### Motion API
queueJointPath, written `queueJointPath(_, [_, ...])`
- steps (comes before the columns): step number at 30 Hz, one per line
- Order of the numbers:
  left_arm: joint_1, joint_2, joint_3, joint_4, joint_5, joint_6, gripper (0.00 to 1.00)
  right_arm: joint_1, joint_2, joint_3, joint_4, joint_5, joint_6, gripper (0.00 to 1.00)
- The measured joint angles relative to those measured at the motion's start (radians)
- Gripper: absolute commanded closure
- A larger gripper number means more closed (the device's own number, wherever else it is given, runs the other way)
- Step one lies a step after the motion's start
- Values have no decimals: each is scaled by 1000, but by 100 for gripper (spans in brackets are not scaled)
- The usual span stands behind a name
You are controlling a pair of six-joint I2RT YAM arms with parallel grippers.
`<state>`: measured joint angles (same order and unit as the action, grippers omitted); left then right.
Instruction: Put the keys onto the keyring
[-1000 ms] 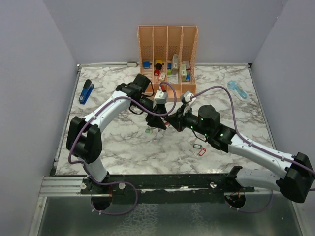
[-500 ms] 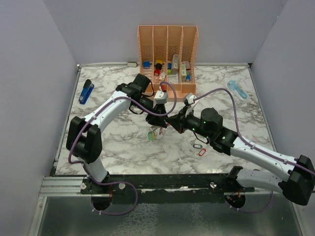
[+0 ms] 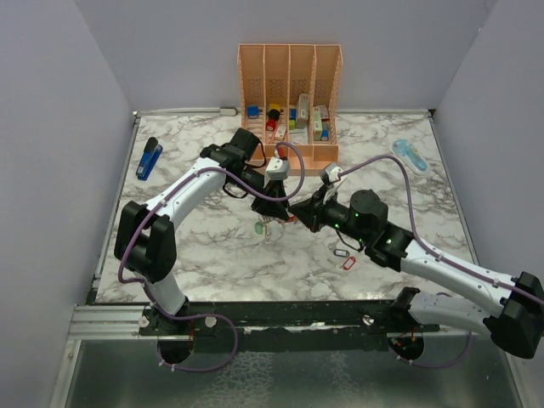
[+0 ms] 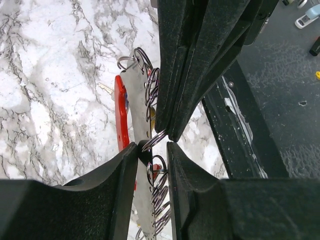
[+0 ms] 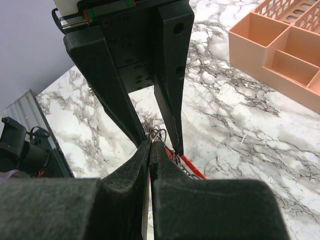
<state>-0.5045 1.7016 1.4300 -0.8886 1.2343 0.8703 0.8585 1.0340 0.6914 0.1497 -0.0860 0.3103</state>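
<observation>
Red C-shaped carabiner keyring, grey metal side [image 4: 120, 112]: over middle of white marbled worktop [image 4: 45, 75], between partly spread left fingers [image 4: 100, 175]; hold unconfirmed. Right fingers [image 4: 200, 60]: pressed together, thin wire ring [image 4: 152, 141] at tips. Risk: wire ring slipping free, keyring twisting, if either hold loose.

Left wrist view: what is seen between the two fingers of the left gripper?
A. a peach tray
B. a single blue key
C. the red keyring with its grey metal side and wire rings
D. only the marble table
C: the red keyring, with wire rings strung along its grey metal side, runs down between the fingers of the left gripper, which stand apart.
</observation>
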Motion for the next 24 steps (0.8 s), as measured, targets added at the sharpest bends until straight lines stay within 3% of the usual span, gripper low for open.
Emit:
queueJointPath(11, [0, 0, 0, -19, 14, 21, 72, 0, -1, -29, 40, 1, 18, 99])
queueJointPath(16, [0, 0, 0, -27, 31, 37, 62, 0, -5, -33, 47, 8, 23, 99])
queueJointPath(24, [0, 0, 0, -50, 40, 60, 57, 0, -10, -38, 54, 19, 25, 99])
